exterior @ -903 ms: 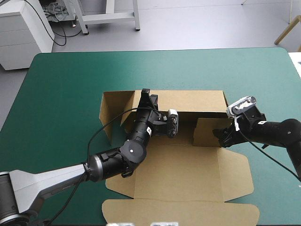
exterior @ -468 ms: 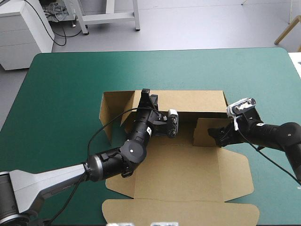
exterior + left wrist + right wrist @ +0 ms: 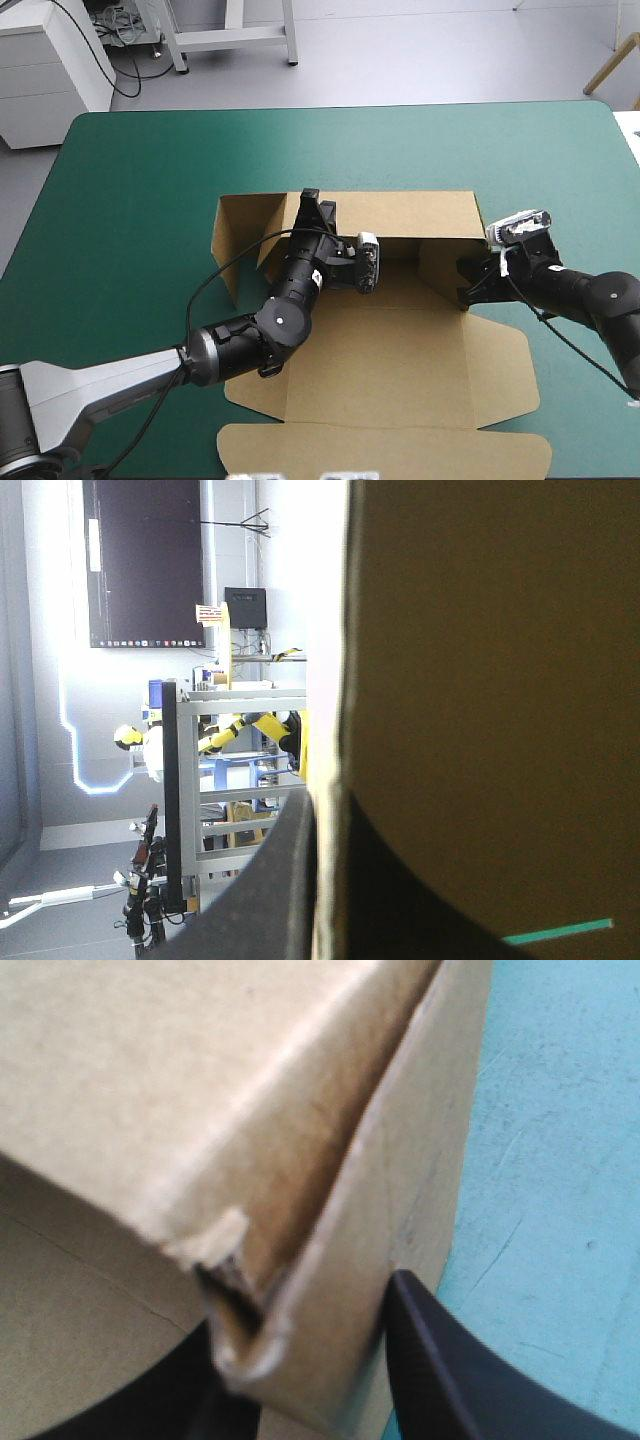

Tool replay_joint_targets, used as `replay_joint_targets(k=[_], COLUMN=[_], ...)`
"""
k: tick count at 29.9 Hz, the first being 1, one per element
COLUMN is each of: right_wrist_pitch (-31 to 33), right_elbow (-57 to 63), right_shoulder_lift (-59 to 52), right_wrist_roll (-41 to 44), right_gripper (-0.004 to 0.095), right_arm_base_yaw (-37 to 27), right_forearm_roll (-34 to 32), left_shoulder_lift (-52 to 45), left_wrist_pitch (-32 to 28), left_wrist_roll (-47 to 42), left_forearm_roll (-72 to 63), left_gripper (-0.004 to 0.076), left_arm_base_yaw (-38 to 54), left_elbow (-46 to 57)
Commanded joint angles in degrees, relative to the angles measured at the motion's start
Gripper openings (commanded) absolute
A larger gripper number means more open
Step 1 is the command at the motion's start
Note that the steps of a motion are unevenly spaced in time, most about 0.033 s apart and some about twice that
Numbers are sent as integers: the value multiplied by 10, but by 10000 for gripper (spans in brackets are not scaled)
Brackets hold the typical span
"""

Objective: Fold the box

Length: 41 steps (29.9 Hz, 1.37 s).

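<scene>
The left gripper [image 3: 313, 207] was clamped on the box [image 3: 400, 350], at the top edge of its raised far wall [image 3: 410, 212]. In the left wrist view, the gripper [image 3: 325, 820] had the edge of the brown board running up between its two black fingers [image 3: 255, 890], which were pressed together with only the sheet between them. From there the left arm ran back over the box's left part toward the near left corner of the table [image 3: 140, 170].

The right gripper [image 3: 468, 284] was closing on the box, at the near end of the upright right side wall [image 3: 442, 265]. The right wrist view showed the gripper [image 3: 305, 1365] with one black finger [image 3: 445, 1370] on each side of a doubled fold of board, whose corner was slightly frayed. The teal-green cover lay just beyond the outer finger.

The box sat in the middle of the table, toward its near edge. Its far wall stood up and its base was flat on the teal-green cover. A left flap [image 3: 230, 245] was partly raised at the far left corner. The lid [image 3: 385, 452] lay flat, reaching almost to the near edge.
</scene>
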Motion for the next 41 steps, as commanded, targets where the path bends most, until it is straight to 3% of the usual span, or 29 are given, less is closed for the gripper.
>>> replay_joint_targets(k=[1,5,10,14,22,29,33,39,41], right_wrist_pitch=[-17,-29,-54,-68,-196,-213,-213,-210,-208], right_elbow=[6,14,14,14,14,14,14,14,14], right_shoulder_lift=[-11,-11,-11,-11,-11,-11,-11,-11,-11], right_wrist_roll=[-71,-103,-111,-116,-76,5,49,71,71], right_gripper=[221,197,-9,4,4,3,3,3,3], right_arm_base_yaw=[-2,-2,-2,28,146,153,153,153,153], right_forearm_roll=[76,105,105,105,70,-10,-48,-52,-52], left_shoulder_lift=[-21,-21,-21,-21,-21,-19,-8,3,3], left_wrist_pitch=[2,2,1,-5,-8,-7,-2,-2,-2], left_wrist_roll=[-7,-7,-7,-7,-7,-13,-13,-13,-13], left_forearm_roll=[30,30,30,30,30,34,42,46,46], left_gripper=[-10,-10,-10,-10,-10,6,150,499,541], left_arm_base_yaw=[-3,-3,-3,-3,-3,-3,-2,-2,-2], left_elbow=[-11,-11,-11,-11,-11,-11,-11,-11,-11])
